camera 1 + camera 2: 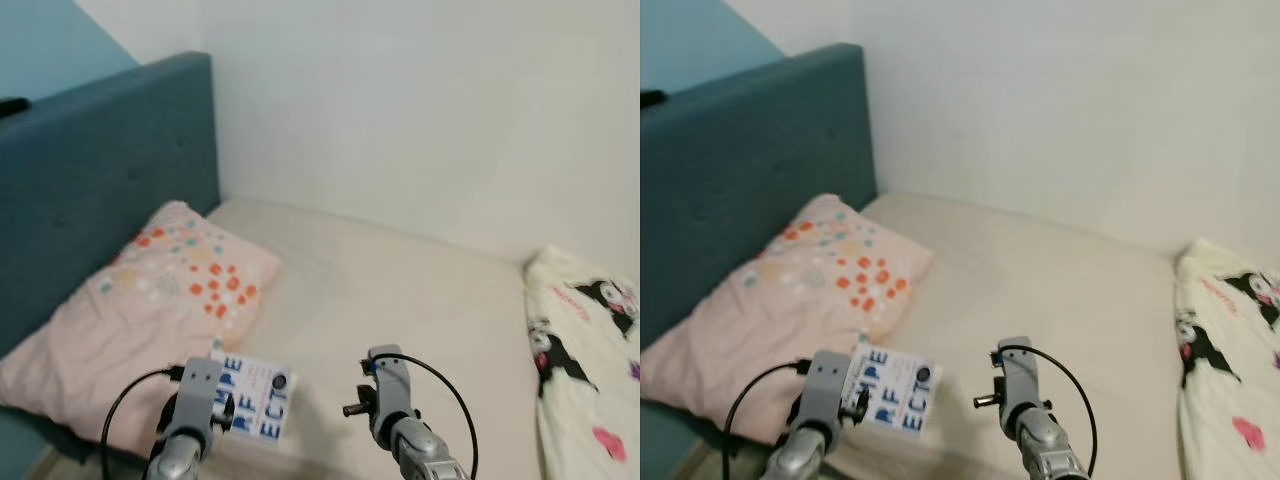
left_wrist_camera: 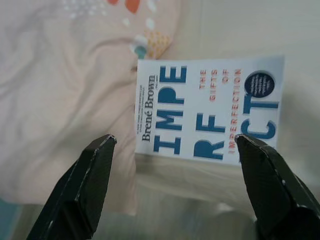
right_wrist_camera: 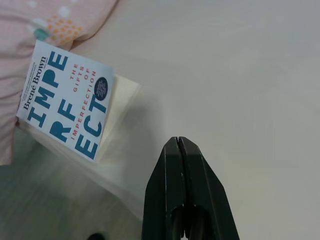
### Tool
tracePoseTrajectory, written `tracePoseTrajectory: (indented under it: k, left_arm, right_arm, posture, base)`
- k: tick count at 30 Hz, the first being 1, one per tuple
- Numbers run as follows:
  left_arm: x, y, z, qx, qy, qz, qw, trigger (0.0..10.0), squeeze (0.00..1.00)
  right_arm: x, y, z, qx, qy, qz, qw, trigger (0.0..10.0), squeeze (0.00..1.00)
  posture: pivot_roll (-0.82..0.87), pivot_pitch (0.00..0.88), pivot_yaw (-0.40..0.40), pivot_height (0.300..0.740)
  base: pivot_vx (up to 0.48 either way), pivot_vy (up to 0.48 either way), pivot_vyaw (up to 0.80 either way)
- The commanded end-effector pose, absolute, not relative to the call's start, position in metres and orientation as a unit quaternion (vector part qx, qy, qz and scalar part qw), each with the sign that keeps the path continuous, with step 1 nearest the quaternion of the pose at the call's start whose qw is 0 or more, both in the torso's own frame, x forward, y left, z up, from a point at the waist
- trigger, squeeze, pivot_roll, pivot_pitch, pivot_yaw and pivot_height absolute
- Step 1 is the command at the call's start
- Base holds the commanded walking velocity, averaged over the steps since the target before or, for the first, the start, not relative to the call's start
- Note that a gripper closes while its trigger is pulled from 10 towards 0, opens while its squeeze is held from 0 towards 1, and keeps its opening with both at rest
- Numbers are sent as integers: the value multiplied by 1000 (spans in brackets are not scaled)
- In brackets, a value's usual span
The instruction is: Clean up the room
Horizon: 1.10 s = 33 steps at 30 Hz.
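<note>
On the cream mattress (image 1: 400,290), close to its near edge, a white paperback book (image 2: 210,112) with big blue letters lies flat, one corner tucked against the pink flowered pillow (image 1: 150,300) that rests by the teal headboard (image 1: 100,170). Directly above the book hangs the left gripper (image 2: 175,187), its two black fingers (image 2: 87,185) spread wide to either side of the cover and holding nothing. Just beside it over bare sheet, the right gripper (image 3: 182,190) has its fingers pressed together and empty, while a white cartoon-print blanket (image 1: 590,360) lies bunched at the far right.
</note>
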<state>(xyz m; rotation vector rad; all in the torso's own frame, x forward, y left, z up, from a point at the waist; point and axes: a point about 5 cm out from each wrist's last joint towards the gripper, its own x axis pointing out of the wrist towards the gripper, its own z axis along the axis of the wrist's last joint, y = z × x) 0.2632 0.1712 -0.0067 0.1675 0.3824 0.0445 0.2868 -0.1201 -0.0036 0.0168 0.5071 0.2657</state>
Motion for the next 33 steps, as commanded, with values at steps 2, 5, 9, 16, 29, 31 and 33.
tracePoseTrajectory:
  k: [2, 5, 9, 16, 29, 31, 33]
  left_arm:
    - [260, 170, -10, 84, 191, 22, 978, 10000, 0]
    - [259, 173, -10, 86, 192, 25, 977, 10000, 0]
    - [258, 174, -10, 86, 191, 28, 977, 10000, 0]
    - [258, 174, -9, 85, 184, 25, 979, 10000, 0]
    - [258, 173, -8, 72, 177, 30, 981, 10000, 0]
    - [257, 175, -9, 61, 180, 45, 981, 10000, 0]
    - [256, 177, -9, 60, 183, 49, 980, 10000, 0]
  right_arm:
    - [283, -129, -8, 15, 262, 121, 957, 10000, 0]
    - [283, -128, -9, 19, 263, 122, 957, 10000, 0]
    - [282, -127, -9, 24, 265, 124, 956, 10000, 0]
    - [281, -126, -10, 28, 266, 123, 956, 10000, 0]
    - [283, -129, -7, 25, 249, 119, 961, 10000, 0]
    - [284, -128, -6, 20, 246, 123, 961, 10000, 0]
    - [284, -127, -6, 17, 245, 125, 961, 10000, 0]
  posture:
    - [3, 86, -103, 740]
    - [7, 86, -105, 740]
    - [9, 83, -102, 740]
    - [11, 77, -95, 740]
    - [15, 63, -84, 740]
    - [18, 60, -81, 740]
    - [19, 60, -81, 740]
  base:
    - [0, 0, -800]
    - [0, 0, -800]
    - [0, 0, -800]
    - [0, 0, -800]
    - [0, 0, -308]
    - [0, 0, 0]
    - [0, 0, 0]
